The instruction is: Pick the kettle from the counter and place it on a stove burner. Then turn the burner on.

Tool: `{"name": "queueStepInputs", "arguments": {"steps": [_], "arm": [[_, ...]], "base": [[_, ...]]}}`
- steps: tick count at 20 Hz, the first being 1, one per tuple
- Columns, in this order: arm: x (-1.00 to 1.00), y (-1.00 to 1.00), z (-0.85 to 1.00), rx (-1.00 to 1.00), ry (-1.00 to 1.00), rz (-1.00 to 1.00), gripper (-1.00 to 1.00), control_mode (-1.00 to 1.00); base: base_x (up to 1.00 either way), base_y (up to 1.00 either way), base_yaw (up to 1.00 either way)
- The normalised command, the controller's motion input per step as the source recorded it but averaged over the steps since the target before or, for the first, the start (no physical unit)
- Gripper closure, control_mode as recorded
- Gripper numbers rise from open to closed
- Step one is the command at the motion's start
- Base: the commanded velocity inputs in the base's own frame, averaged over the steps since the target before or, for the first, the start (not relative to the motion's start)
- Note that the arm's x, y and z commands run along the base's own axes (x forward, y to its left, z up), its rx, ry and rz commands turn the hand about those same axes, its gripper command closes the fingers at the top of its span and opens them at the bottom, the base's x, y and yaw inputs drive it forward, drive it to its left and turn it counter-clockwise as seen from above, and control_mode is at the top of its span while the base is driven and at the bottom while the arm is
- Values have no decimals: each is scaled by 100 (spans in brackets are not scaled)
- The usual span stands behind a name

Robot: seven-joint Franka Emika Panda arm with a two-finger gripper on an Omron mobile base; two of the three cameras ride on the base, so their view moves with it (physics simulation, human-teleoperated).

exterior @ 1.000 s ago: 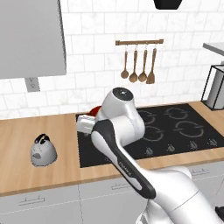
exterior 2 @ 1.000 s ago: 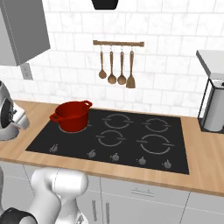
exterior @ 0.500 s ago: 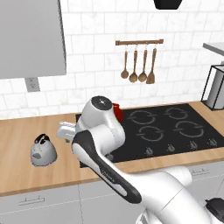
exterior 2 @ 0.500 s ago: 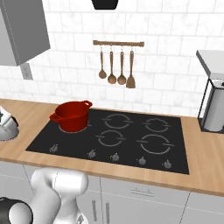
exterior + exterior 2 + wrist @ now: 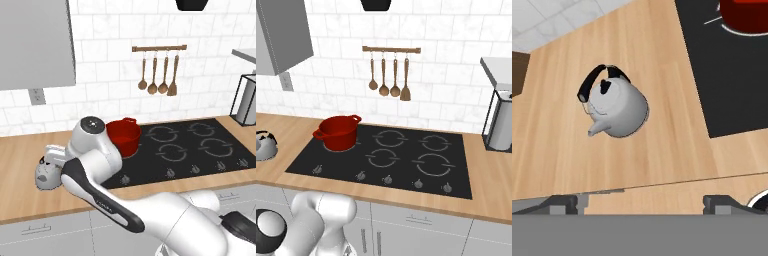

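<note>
We hovered with fingers (image 5: 640, 202) spread wide and empty above the kettle (image 5: 615, 107), which sat untouched on the tabletop (image 5: 657, 60) left of the stove (image 5: 386, 157). Lifting, placing and lighting remained.

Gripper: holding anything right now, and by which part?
Nothing held. The gripper is open above the counter, with the kettle sitting free below it, handle untouched.
</note>
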Motion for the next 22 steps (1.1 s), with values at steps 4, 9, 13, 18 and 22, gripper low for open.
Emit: {"name": "queueStepInputs", "arguments": {"steps": [4, 9, 13, 18, 22], "arm": [[13, 31, -1, 0, 1, 0, -100, -100], [21, 16, -3, 0, 1, 0, -100, -100], [30, 16, -17, 0, 0, 0, -100, -100], [35, 17, -32, 0, 1, 0, -100, -100], [34, 25, -23, 0, 4, 0, -100, -100]], "base": [[0, 0, 0], [0, 0, 0], [0, 0, 0], [0, 0, 0], [0, 0, 0]]}}
